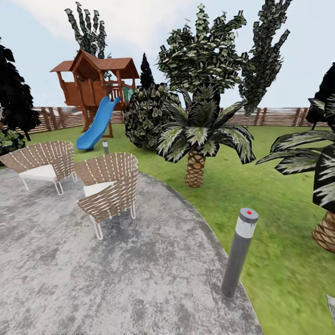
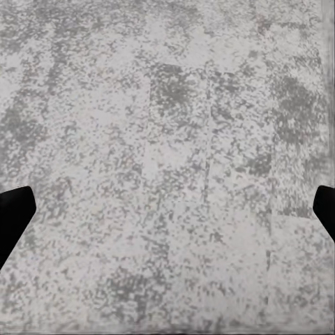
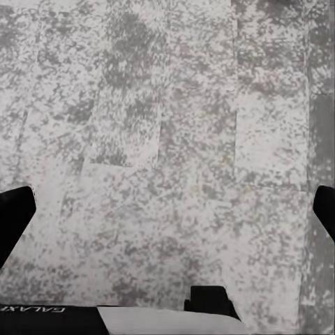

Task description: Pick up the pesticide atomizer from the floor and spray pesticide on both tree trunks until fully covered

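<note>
The pesticide atomizer is out of view. Across the lawn [image 1: 260, 186], a wide-canopied tree [image 1: 204, 46] rises behind a short palm [image 1: 197, 139], whose fronds hide the tree's trunk. In the left wrist view my left gripper [image 2: 167, 216] hangs open over mottled grey paving [image 2: 167, 139], its dark fingertips [image 2: 14, 213] far apart at the frame's edges. My right gripper [image 3: 167, 216] is likewise open above the same kind of paving [image 3: 167, 125], with nothing between its fingertips [image 3: 14, 209].
Two wicker chairs [image 1: 109, 188] [image 1: 44, 163] stand on the round grey patio [image 1: 116, 270]. A grey bollard lamp [image 1: 238, 253] stands at the patio's edge. Another palm [image 1: 321, 186] is at the right. Farther back are a wooden play tower with a blue slide [image 1: 97, 123] and a slatted fence [image 1: 279, 116].
</note>
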